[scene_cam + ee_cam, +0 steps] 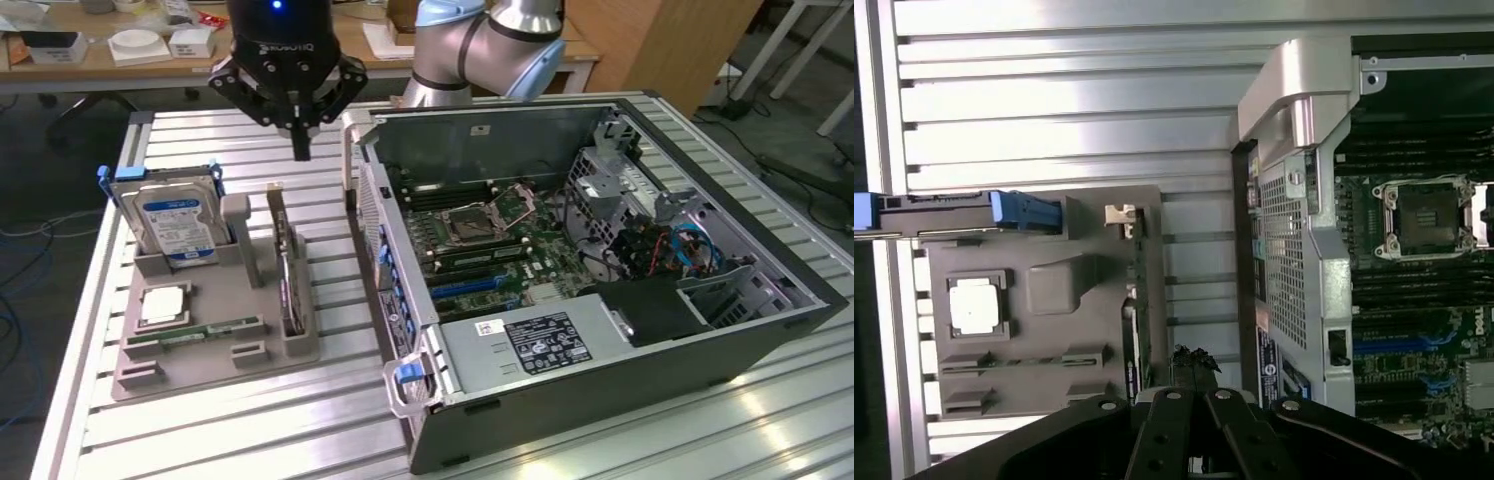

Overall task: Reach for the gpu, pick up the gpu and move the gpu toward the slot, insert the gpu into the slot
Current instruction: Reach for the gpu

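The gpu [288,275] stands on its long edge in a slot of a grey holder [200,360], on the side of the holder nearest the open computer case [601,380]. In the wrist view it [1137,310] shows edge-on as a thin dark strip, with what seems to be its silver bracket at one end. In the same holder, a hard drive [174,215] with a blue and white label stands upright on the exterior view's left. A square processor chip [163,305] lies flat in front of it, and a narrow green memory stick [203,329] lies flat beside that. The claw [300,148] hangs above the far end of the holder with its fingers pressed together and pointing down. It holds nothing and is clear of the card. The holder and the case sit side by side on a ribbed metal counter [267,430]. The case lies open, with its motherboard [487,240] exposed.
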Controlling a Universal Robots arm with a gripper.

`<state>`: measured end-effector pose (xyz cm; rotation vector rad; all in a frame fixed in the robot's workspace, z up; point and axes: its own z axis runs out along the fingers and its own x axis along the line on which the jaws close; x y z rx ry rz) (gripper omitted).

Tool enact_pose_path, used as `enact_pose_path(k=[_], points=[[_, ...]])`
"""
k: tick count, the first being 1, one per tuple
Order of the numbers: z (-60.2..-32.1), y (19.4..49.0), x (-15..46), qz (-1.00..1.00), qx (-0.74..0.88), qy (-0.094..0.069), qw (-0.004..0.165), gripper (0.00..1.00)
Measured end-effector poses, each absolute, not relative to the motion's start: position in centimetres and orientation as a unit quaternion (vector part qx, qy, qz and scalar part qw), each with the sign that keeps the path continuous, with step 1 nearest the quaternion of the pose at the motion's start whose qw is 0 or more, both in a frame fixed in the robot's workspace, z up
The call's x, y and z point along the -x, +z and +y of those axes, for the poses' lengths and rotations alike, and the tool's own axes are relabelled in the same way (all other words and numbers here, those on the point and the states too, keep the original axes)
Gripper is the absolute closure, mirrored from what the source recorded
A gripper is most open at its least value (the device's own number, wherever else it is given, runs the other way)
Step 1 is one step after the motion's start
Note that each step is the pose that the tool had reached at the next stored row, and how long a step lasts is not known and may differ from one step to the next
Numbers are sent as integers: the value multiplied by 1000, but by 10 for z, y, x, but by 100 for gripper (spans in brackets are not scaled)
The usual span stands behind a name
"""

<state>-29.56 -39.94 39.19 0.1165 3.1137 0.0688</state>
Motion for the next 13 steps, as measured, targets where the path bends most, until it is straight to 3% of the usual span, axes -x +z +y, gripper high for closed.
enact_pose_path(k=[13], points=[[-400,392,317,999,-37,22,12,90]])
